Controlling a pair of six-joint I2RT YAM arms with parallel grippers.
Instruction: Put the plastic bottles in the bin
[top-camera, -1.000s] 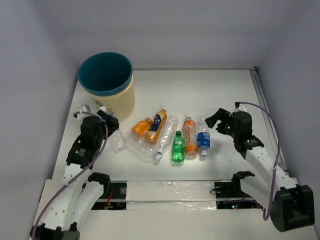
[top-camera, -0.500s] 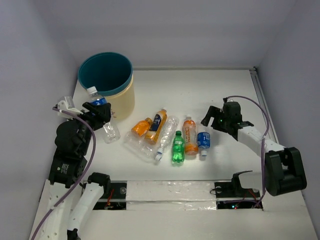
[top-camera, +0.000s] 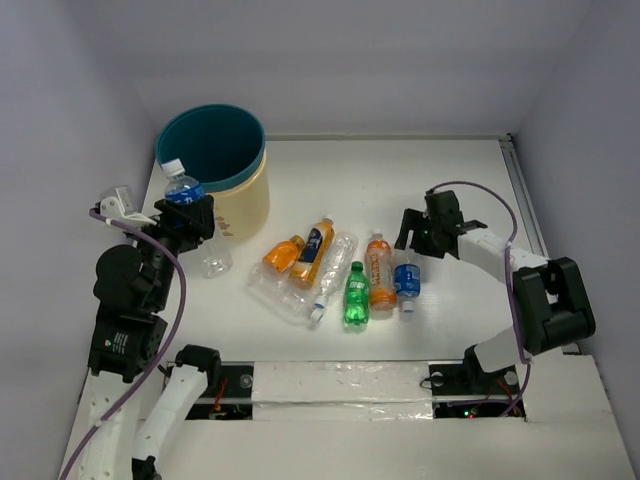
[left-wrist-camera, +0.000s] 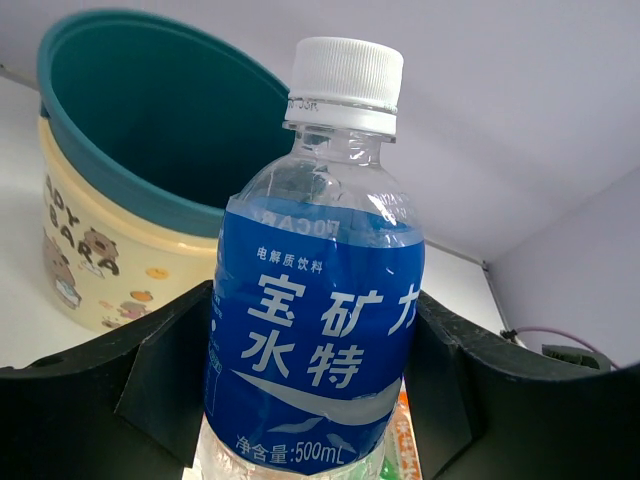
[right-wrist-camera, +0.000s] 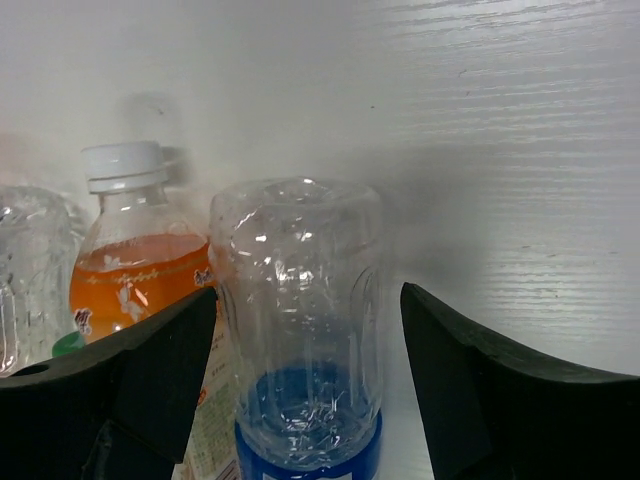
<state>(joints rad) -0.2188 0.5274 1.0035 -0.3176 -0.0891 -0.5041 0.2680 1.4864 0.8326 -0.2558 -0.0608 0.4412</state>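
White table (top-camera: 400, 180): bottles (top-camera: 380, 272), bin (top-camera: 246, 205)

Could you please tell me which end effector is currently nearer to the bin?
Left. The left end effector, gripping a blue-labelled bottle, is right beside the bin; the right end effector sits far off by the lying bottles.

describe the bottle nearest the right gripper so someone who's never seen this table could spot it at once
From the teal-rimmed bin at the table's far left, look to the row of bottles lying across the middle and follow it to its right end. The last bottle there sits right by the right gripper. Unlike the orange bottle beside it, it is clear with a blue label.
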